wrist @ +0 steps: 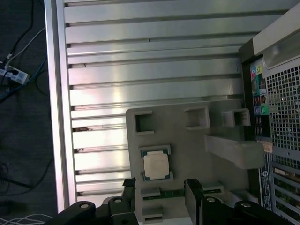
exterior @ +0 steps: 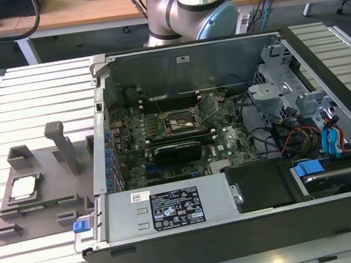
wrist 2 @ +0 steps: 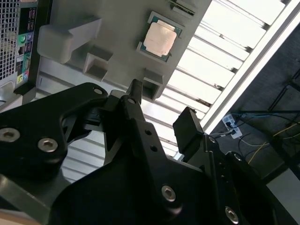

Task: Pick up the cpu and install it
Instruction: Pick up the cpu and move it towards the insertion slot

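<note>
The gripper [wrist: 161,187] is hanging over the cpu [wrist: 155,165] with its fingers partly open (holding nothing). The exterior view is showing the socket [exterior: 184,122] inside the computer case [exterior: 246,237].

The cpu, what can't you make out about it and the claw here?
- cpu underside: hidden against its grey holder in both wrist views.
- Claw base: cut off by the picture edge in the first wrist view.
- Socket: too small in the exterior view to tell if it's empty.
</note>
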